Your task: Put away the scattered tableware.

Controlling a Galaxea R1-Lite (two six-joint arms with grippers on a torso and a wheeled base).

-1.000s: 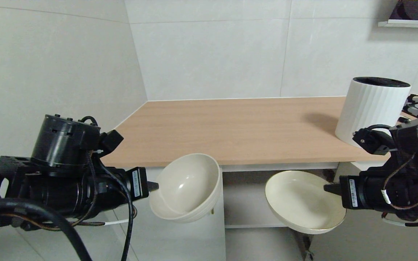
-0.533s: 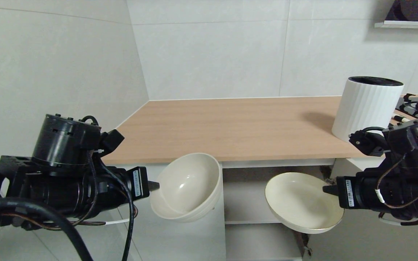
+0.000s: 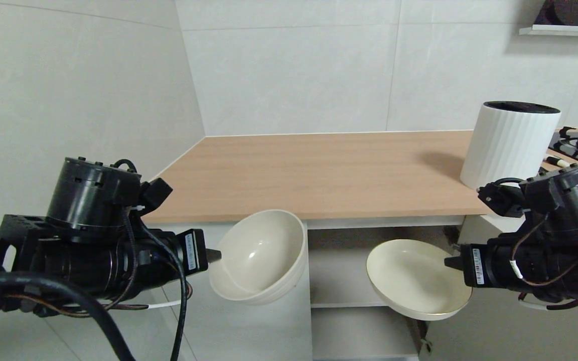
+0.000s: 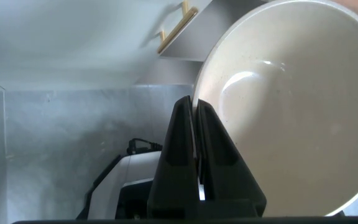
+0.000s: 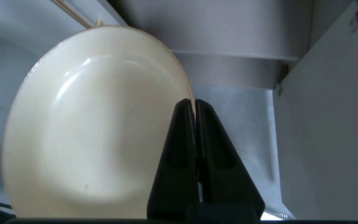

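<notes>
While aloft, bowl [image 3: 256, 258], plate [image 3: 417, 278]; canister [image 3: 512, 145] beyond.

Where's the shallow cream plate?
Head view, right side: the shallow cream plate hangs, rim pinched in the right gripper, in front of and below the wooden countertop, right of the deep cream bowl.
</notes>
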